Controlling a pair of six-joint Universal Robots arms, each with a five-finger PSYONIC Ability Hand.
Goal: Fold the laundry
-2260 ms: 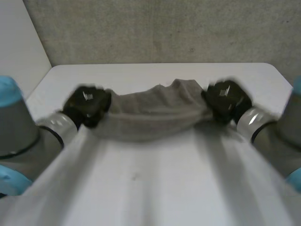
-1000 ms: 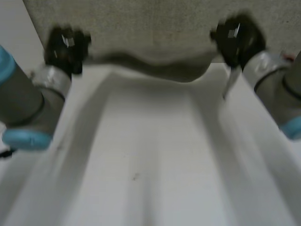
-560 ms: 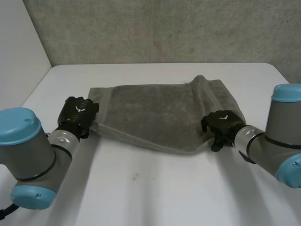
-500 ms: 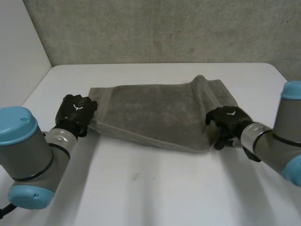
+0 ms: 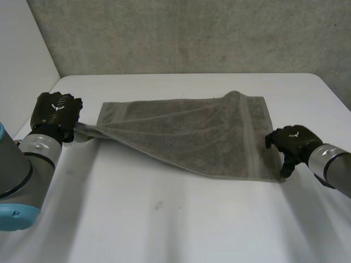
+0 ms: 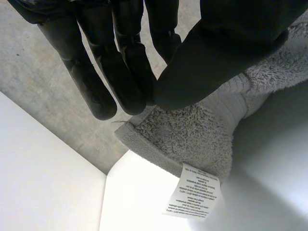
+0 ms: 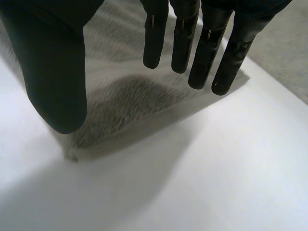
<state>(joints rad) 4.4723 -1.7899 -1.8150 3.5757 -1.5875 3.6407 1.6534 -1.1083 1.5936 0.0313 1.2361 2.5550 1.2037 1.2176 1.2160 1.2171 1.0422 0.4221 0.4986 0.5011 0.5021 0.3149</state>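
Observation:
A grey towel (image 5: 192, 131) lies spread across the white table (image 5: 181, 224), with a raised ridge near its right side. My left hand (image 5: 55, 111) is off the towel's left end and pulls its near left corner taut. In the left wrist view the fingers (image 6: 120, 72) and thumb pinch that corner of the towel (image 6: 192, 139), and a white care label (image 6: 195, 195) hangs below it. My right hand (image 5: 290, 142) rests just beside the near right corner. Its fingers (image 7: 192, 38) are straight and apart from the thumb, above the towel corner (image 7: 125, 101), holding nothing.
A concrete wall (image 5: 192, 33) runs along the table's far edge, and a white panel (image 5: 22, 55) stands at the far left. Bare tabletop stretches in front of the towel to the near edge.
The towel came down from the air onto the table and was drawn out flat. Both hands moved outward. The right hand let go of the near right corner.

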